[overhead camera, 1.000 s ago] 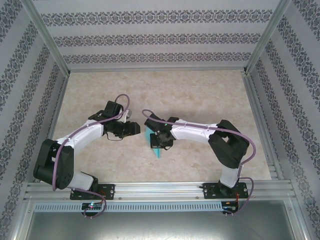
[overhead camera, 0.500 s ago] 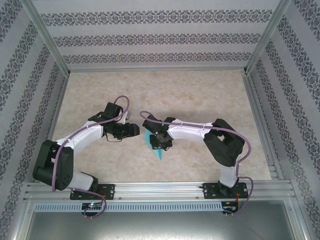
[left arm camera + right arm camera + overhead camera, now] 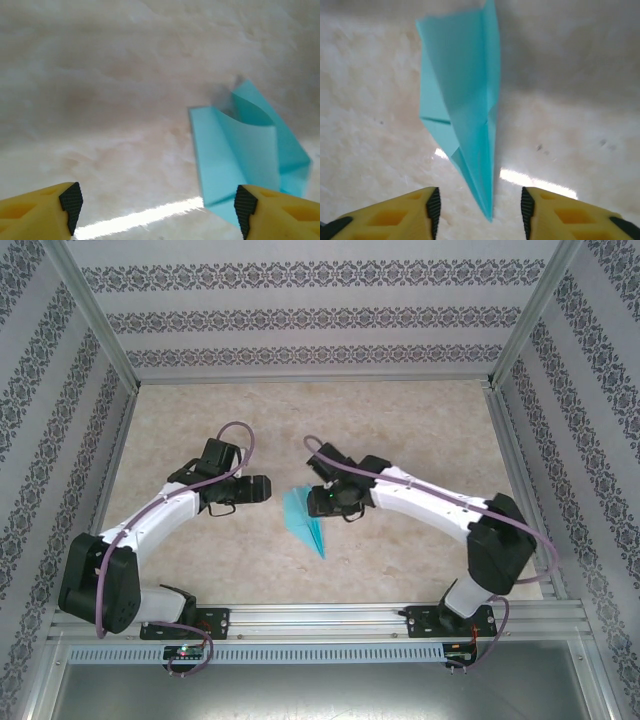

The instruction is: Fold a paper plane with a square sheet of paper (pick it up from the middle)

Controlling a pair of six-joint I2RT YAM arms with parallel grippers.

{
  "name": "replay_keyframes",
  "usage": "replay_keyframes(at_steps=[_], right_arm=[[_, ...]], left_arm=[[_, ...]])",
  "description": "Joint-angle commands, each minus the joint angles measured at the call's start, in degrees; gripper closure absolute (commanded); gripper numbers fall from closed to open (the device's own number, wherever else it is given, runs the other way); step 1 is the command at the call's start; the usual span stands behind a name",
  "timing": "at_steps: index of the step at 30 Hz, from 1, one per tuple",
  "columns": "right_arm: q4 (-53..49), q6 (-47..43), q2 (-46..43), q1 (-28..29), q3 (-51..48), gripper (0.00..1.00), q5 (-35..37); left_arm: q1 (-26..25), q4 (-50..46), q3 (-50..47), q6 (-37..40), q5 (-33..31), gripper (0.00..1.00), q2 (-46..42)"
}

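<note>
The paper plane (image 3: 304, 521), a narrow turquoise dart with creased layers, lies on the marble table between both arms, nose toward the near edge. My left gripper (image 3: 269, 488) stands open just to its left, not touching it. In the left wrist view the plane (image 3: 246, 145) lies ahead right, its wings partly raised, beside the right fingertip (image 3: 245, 209) of the gripper (image 3: 157, 207). My right gripper (image 3: 317, 502) is open at the plane's right side. In the right wrist view the plane's (image 3: 464, 100) nose points into the gap of the open gripper (image 3: 480, 210), untouched by either pad.
The beige marble table (image 3: 420, 440) is fenced by an aluminium frame (image 3: 320, 617) along the near edge and patterned walls on three sides. Bare tabletop lies far of both grippers and to the right.
The right gripper opened, let go of the plane and rose above the table. The plane now lies free on the table. The left gripper opened wider and backed off slightly.
</note>
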Motion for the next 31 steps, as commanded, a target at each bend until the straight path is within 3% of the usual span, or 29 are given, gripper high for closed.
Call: replay_keyframes(at_steps=[1, 4, 10, 16, 21, 31], right_arm=[[3.8, -9.1, -6.0, -4.4, -4.3, 0.47, 0.9], [9.7, -15.4, -11.9, -9.4, -10.1, 0.37, 2.7], [25.1, -27.4, -21.7, -20.9, -23.2, 0.21, 8.6], [44.1, -33.3, -26.9, -31.2, -35.4, 0.02, 13.1], [57.4, -35.0, -24.7, -40.1, -41.6, 0.02, 8.4], [67.1, -37.0, -17.2, -43.7, -44.3, 0.02, 5.1]], left_arm=[[2.6, 3.7, -0.6, 3.5, -13.1, 0.09, -2.2], [4.3, 10.8, -4.6, 5.3, -21.3, 0.00, -2.9], [11.1, 20.6, -8.0, 7.5, -22.0, 0.00, -1.6], [12.2, 35.1, -12.3, 14.1, -26.2, 0.00, 2.3], [12.3, 43.1, -12.7, 16.8, -29.3, 0.00, 8.5], [12.4, 45.7, -12.4, 18.9, -27.0, 0.00, 10.8]])
